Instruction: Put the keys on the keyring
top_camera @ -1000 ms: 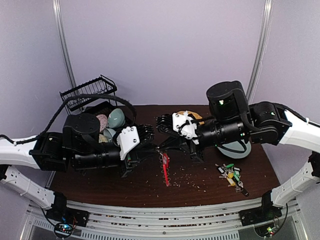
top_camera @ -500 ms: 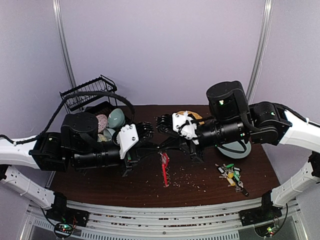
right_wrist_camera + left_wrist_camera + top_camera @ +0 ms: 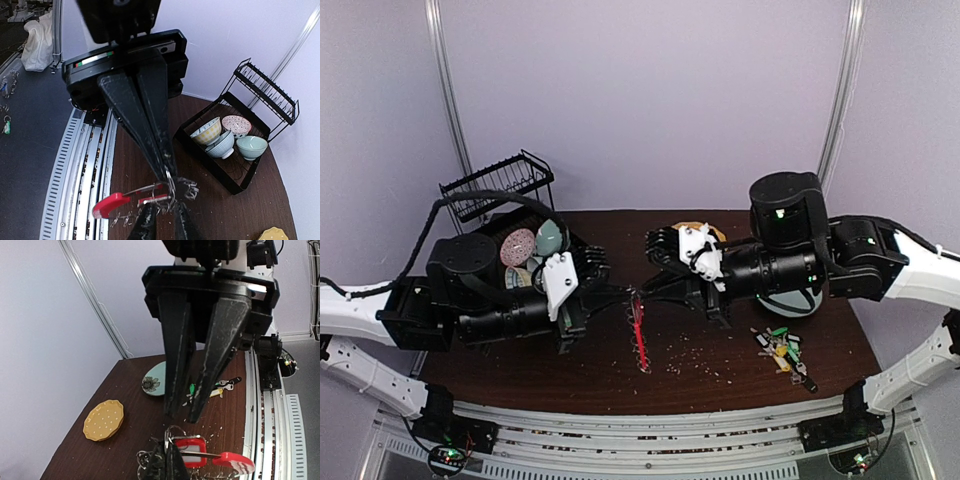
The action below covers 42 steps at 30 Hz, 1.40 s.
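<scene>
The keyring (image 3: 638,332) hangs over the middle of the dark table, with a red plastic arc (image 3: 235,463), a red tag (image 3: 192,450) and many small silver loops. My left gripper (image 3: 620,293) is shut on one of its metal rings (image 3: 169,445); the right wrist view shows those fingers (image 3: 169,175) pinching the ring from above. Facing it, my right gripper (image 3: 652,289) is open, its tips (image 3: 182,416) just above the ring and holding nothing. The keys (image 3: 782,348), with green and yellow tags, lie in a bunch at the table's right front (image 3: 220,386).
A black dish rack (image 3: 510,200) with several bowls (image 3: 225,137) stands at the back left. A round yellow dotted plate (image 3: 103,420) and a pale green flowered plate (image 3: 155,381) lie at the back right. Crumbs are scattered on the table near the keyring.
My left gripper has shut on the keyring and pulled it slightly left. My right gripper has opened off it and backed a little to the right.
</scene>
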Tool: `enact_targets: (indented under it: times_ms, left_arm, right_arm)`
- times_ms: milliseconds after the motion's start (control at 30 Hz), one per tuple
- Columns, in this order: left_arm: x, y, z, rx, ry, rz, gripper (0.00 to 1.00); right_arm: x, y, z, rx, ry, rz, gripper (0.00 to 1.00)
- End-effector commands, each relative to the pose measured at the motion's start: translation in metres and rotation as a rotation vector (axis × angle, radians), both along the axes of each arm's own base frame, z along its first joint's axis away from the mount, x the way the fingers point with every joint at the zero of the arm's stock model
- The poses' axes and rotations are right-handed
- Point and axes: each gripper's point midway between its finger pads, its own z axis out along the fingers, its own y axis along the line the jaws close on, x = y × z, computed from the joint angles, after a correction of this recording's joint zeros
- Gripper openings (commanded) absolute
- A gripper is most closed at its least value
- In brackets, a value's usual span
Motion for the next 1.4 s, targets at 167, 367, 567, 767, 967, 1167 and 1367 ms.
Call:
enact_targets:
  times_ms: [167, 367, 567, 767, 967, 1167, 1367]
  left_arm:
    - [-0.014, 0.000, 0.047, -0.214, -0.101, -0.089, 0.00]
    - [-0.022, -0.001, 0.048, -0.235, -0.115, -0.135, 0.00]
    - [-0.022, 0.006, 0.051, -0.256, -0.131, -0.128, 0.00]
    - [-0.021, 0.010, 0.051, -0.268, -0.146, -0.121, 0.00]
    - [-0.021, 0.009, 0.049, -0.259, -0.147, -0.121, 0.00]
    - [-0.021, 0.009, 0.047, -0.253, -0.147, -0.118, 0.00]
    - [-0.020, 0.010, 0.048, -0.249, -0.154, -0.114, 0.00]
  right_arm:
    - [-0.008, 0.001, 0.024, 0.157, 0.061, 0.023, 0.21]
    - [0.001, 0.003, 0.016, 0.151, 0.061, -0.025, 0.26]
    - [-0.002, 0.001, 0.014, 0.148, 0.065, 0.000, 0.14]
    - [-0.001, -0.001, 0.011, 0.135, 0.070, -0.009, 0.19]
    - [-0.004, -0.001, 0.018, 0.160, 0.085, 0.002, 0.22]
    - [-0.005, -0.004, 0.025, 0.180, 0.079, 0.007, 0.22]
    - [-0.009, -0.004, 0.033, 0.202, 0.092, 0.032, 0.18]
